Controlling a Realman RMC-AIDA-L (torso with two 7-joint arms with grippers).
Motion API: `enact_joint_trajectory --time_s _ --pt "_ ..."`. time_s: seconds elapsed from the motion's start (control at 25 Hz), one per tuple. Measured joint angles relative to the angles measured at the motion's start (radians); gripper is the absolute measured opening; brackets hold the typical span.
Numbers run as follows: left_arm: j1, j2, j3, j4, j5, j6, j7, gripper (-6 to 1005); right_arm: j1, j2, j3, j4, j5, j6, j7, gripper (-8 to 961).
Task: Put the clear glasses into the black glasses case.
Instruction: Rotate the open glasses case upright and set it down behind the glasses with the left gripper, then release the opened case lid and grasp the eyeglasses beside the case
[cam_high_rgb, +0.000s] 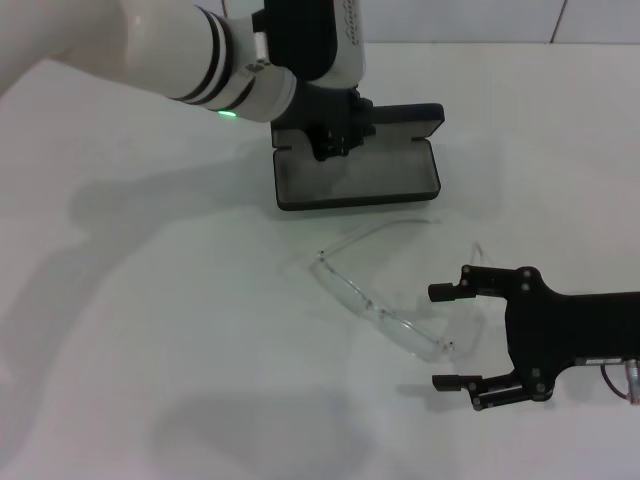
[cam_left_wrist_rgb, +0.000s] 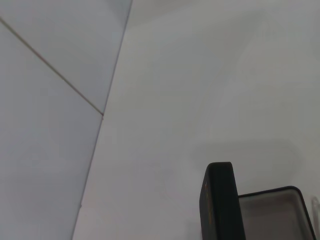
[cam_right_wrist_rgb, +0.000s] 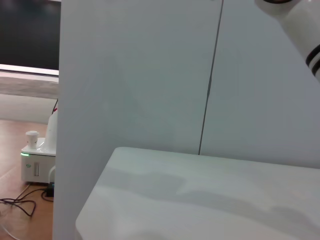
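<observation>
Here the clear glasses (cam_high_rgb: 385, 300) lie flat on the white desk (cam_high_rgb: 150, 350), arms unfolded, just in front of the black glasses case (cam_high_rgb: 357, 178) and not touching it. One arm of the glasses reaches toward the case's front right corner; the curved lens runs away from the case at a slant.

The black glasses case stands open, its grey-lined tray facing up and its lid raised at the far side. In the left wrist view the lid's edge (cam_left_wrist_rgb: 220, 200) shows upright beside the tray.

The left claw (cam_high_rgb: 335, 140) hangs over the case's tray, at its left-rear part near the lid; the wrist hides its fingers, so I cannot tell whether it is released or clenched.

The right claw (cam_high_rgb: 452, 336) sits on the side of the glasses away from the case, low over the desk. It is released, jaws spread wide, with the right end of the lens just outside their gap. It grasps nothing.

The right wrist view shows a wall panel (cam_right_wrist_rgb: 150, 75) and the desk's far edge.
</observation>
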Motion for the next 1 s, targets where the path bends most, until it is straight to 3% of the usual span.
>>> enact_joint_trajectory --time_s 0.68,0.72,0.84,1.0 --pt "-0.014 -0.002 0.039 0.019 -0.009 0.056 -0.018 211 -0.001 -0.011 0.001 -0.004 0.0 0.004 -0.008 736" --pt "-0.011 -0.002 0.036 0.033 -0.011 0.065 -0.024 252 -0.001 -0.012 0.003 -0.003 0.0 0.004 -0.006 735" --pt "0.031 -0.001 0.016 0.095 -0.077 0.073 -0.013 374 -0.007 -0.012 0.009 -0.006 0.003 0.005 0.005 733" --pt "0.164 0.0 -0.058 0.176 -0.35 0.085 0.127 475 -0.018 -0.013 0.029 -0.053 0.014 -0.005 0.09 729"
